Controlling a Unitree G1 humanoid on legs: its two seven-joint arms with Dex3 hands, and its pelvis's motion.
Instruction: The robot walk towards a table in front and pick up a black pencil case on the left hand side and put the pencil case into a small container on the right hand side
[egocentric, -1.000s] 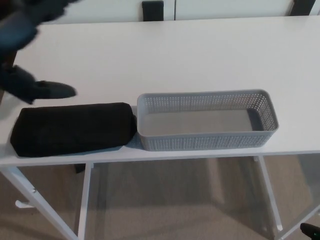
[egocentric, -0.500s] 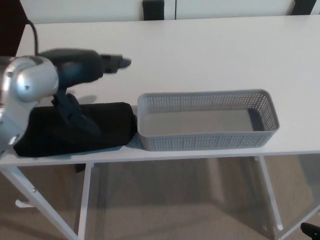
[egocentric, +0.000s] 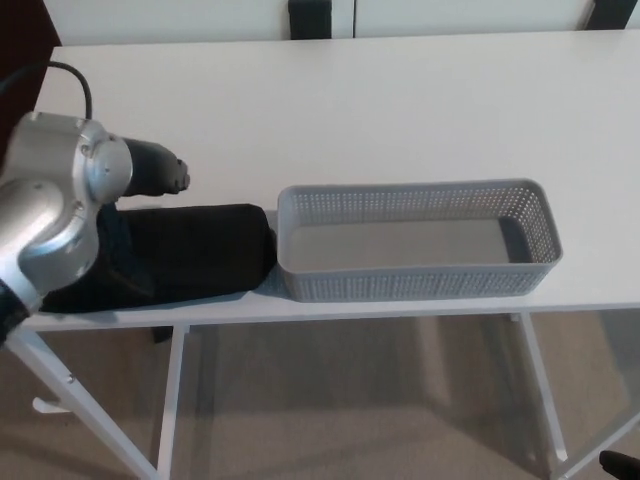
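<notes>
Left hand (egocentric: 150, 172) sits at the left of the frame, above the rear edge of the black pencil case (egocentric: 190, 255), with the silver wrist joint (egocentric: 60, 200) covering much of it; whether its fingers are apart or together cannot be determined from this view. Right hand is only just in view at the bottom right corner. The pencil case lies flat on the white table (egocentric: 400, 110) near the lower left of the frame, its right end touching or just beside the left wall of the grey basket (egocentric: 415, 285), which stands empty in the centre-right. Judgement: the step in hand is the approach to the grasp, and nothing is lifted yet. To do it well, the hand should descend across the middle of the case, fingers spread wide enough to span its short side, and close firmly on the soft body before lifting clear of the basket wall; a grip at one end would likely let the case sag or catch the rim. Compared with half a second earlier, the forearm has drawn back toward the left of the frame and lower, the outstretched fingers no longer reach toward the centre, and the case and basket remain in place.
</notes>
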